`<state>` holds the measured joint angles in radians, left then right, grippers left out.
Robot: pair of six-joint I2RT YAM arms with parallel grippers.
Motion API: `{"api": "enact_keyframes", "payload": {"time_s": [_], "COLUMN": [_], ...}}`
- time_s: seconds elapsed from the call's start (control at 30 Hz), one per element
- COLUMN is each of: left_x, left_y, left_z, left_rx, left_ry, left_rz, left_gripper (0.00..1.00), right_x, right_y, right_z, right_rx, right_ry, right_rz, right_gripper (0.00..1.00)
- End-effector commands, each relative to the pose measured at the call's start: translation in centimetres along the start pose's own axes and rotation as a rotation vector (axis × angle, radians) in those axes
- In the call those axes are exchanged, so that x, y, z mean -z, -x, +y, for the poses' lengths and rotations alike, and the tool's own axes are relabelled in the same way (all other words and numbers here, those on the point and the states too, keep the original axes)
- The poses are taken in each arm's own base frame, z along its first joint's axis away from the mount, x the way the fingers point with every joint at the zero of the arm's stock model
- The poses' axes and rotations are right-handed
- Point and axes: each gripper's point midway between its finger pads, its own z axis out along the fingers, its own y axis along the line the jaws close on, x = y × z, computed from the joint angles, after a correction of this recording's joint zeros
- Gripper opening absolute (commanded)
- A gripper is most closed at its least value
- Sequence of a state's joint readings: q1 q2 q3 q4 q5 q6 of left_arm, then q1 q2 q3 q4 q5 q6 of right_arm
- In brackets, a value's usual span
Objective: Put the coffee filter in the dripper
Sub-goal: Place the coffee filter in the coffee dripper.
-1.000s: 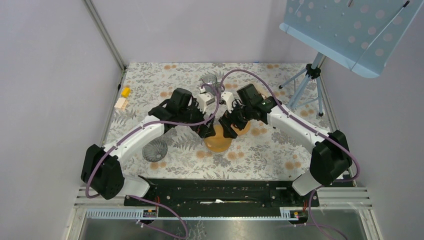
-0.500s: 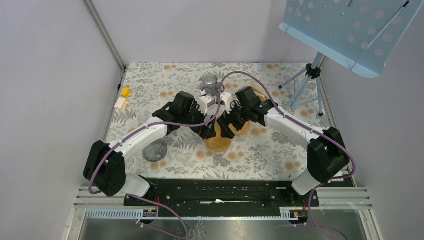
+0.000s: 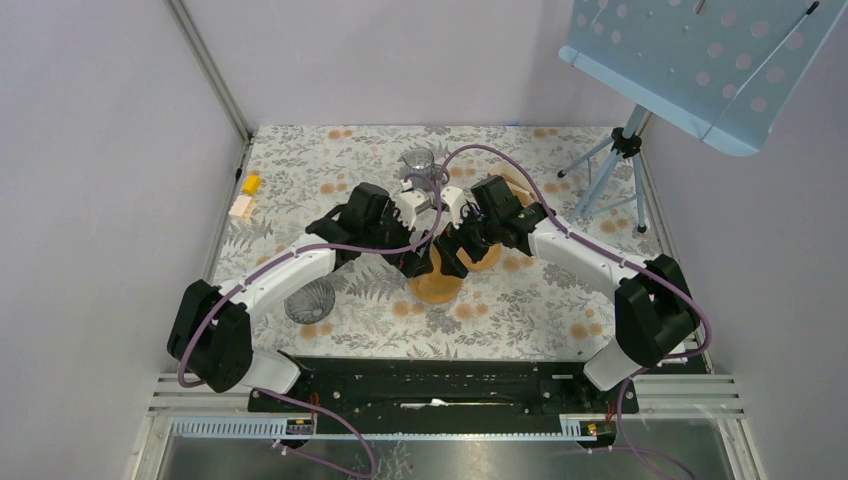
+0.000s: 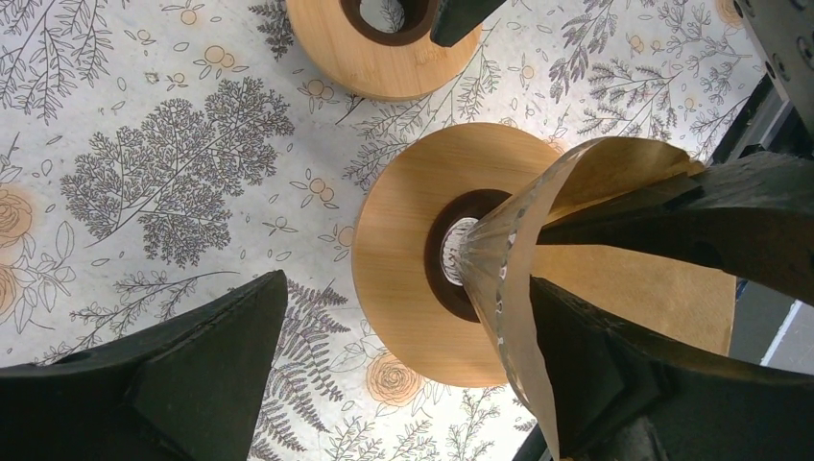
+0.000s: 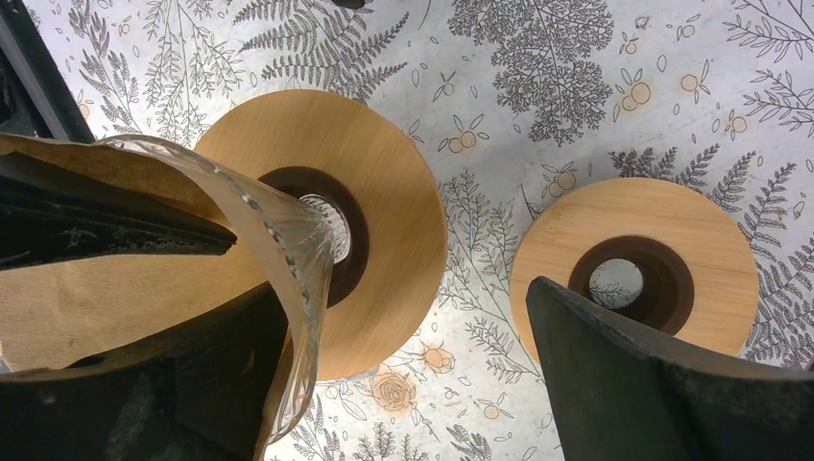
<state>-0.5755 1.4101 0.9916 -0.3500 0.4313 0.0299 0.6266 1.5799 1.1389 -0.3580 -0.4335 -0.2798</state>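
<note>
Both sets of fingers are wide apart, nothing clamped. L gripper (image 4: 405, 284) and R gripper (image 5: 403, 288) straddle the glass dripper (image 4: 501, 259) from opp sides. One finger of each looks to be poking inside the cone, can't tell 100% tho. Filter (image 4: 638, 298) is in the dripper but its top edge flares out, not hugging the glass. Imo: nudge the paper down + outward against the wall, gently, one arm at a time, then lift straight up so it doesn't drag out. Dripper just sits on the wood base (image 4: 403, 202), prob easy to tip. Spare ring (image 5: 662, 226) is just beside, ignore it.
</note>
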Motion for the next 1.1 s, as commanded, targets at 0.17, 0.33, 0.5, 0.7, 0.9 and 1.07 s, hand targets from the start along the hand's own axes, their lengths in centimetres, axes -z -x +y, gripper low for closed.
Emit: {"api": "enact_keyframes", "payload": {"time_s": [0.17, 0.33, 0.5, 0.7, 0.9, 1.07], "left_x": [0.7, 1.3, 1.7, 2.2, 2.9, 3.1], "left_y": [-0.4, 0.8, 1.5, 2.1, 2.9, 3.1], "left_z": [1.0, 0.1, -0.7, -1.2, -1.8, -1.9], "left_rx": [-0.096, -0.098, -0.074, -0.075, -0.076, -0.068], "left_ry": [0.05, 0.019, -0.01, -0.026, -0.037, -0.041], "left_rz": [0.014, -0.009, -0.023, -0.033, -0.053, -0.058], "left_gripper": [0.99, 0.99, 0.99, 0.99, 0.99, 0.99], "right_x": [1.2, 2.1, 2.5, 2.7, 2.9, 3.1], "right_y": [0.5, 2.0, 2.6, 3.1, 3.8, 4.0], "right_z": [-0.5, 0.8, 1.9, 2.2, 2.3, 2.4], "right_rx": [0.075, 0.077, 0.071, 0.061, 0.058, 0.056], "right_ry": [-0.05, 0.012, 0.063, 0.079, 0.087, 0.087], "right_rz": [0.01, -0.017, -0.034, -0.038, -0.046, -0.052], "right_gripper": [0.99, 0.98, 0.98, 0.98, 0.98, 0.98]}}
